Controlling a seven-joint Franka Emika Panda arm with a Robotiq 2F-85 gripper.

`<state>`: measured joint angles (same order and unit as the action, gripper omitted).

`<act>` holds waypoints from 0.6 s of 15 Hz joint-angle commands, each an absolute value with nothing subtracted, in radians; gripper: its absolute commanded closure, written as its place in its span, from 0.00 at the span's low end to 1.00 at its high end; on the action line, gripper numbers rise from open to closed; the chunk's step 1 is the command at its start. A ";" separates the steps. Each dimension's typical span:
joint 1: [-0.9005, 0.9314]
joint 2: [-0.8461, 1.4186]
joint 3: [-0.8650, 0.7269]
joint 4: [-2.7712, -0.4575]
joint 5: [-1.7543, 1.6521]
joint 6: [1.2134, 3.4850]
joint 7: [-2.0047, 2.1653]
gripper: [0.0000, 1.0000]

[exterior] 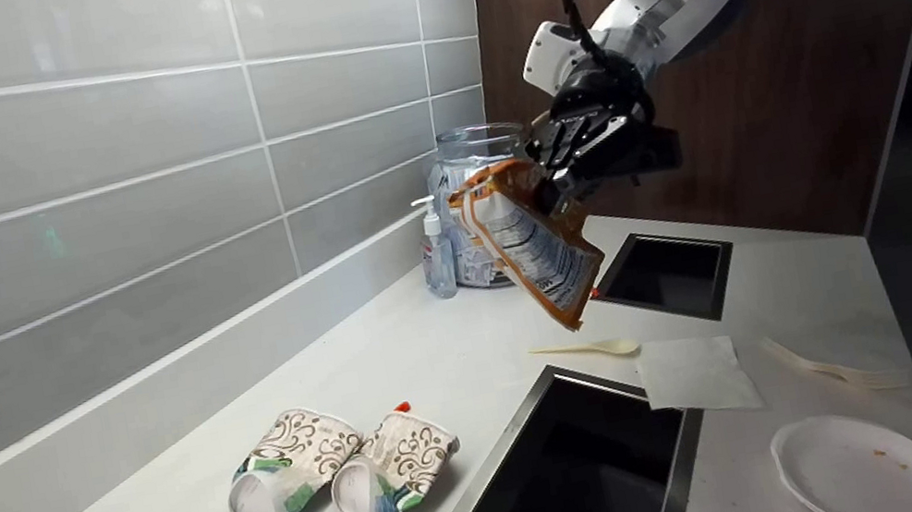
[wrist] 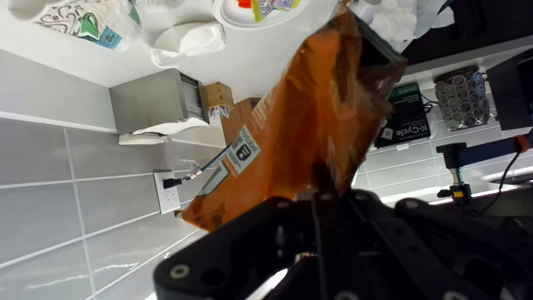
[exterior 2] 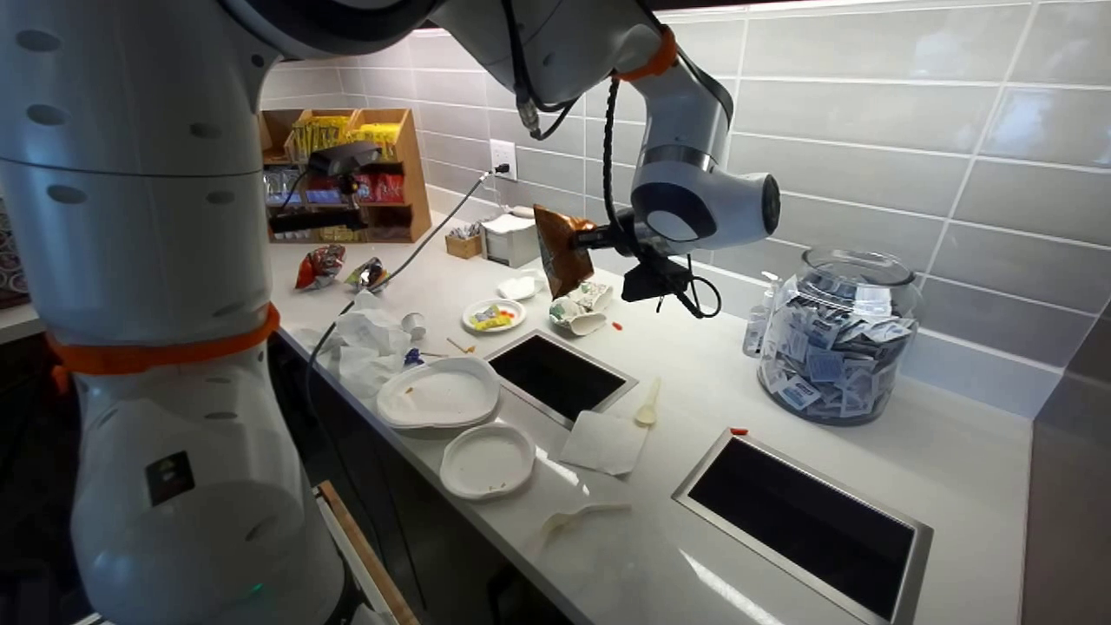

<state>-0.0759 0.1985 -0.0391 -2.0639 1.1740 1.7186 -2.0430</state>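
Here, the gripper has its fingers pressed nearly together, with a fold of the orange bag pinched between them; how thick is this fold, I cannot tell, because the film covers the fingertips. The bag lies directly in front of the fingertips, touching them, on the side turned away from the glass jar, and it hangs in the air, apart from the counter. Its long axis goes across the direction of the fingers rather than along it: in the wrist view it runs diagonally from lower left to upper right, and in an exterior view it slants downward, with the lowest corner clearly below the gripper. The hold appears to be on one side edge of the bag, and not at this lowest corner. Lower down, on the counter, there are two metal-framed dark rectangles and two crumpled cups; above which exact spot the bag hangs, the views do not let me decide. Farther away, past the bag in the wrist view, stands the napkin holder, near the tiled wall, and farther again, in an exterior view, is the wooden shelf.
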 commanded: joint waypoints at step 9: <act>-0.097 0.190 -0.040 -2.087 1.363 1.564 -2.232 1.00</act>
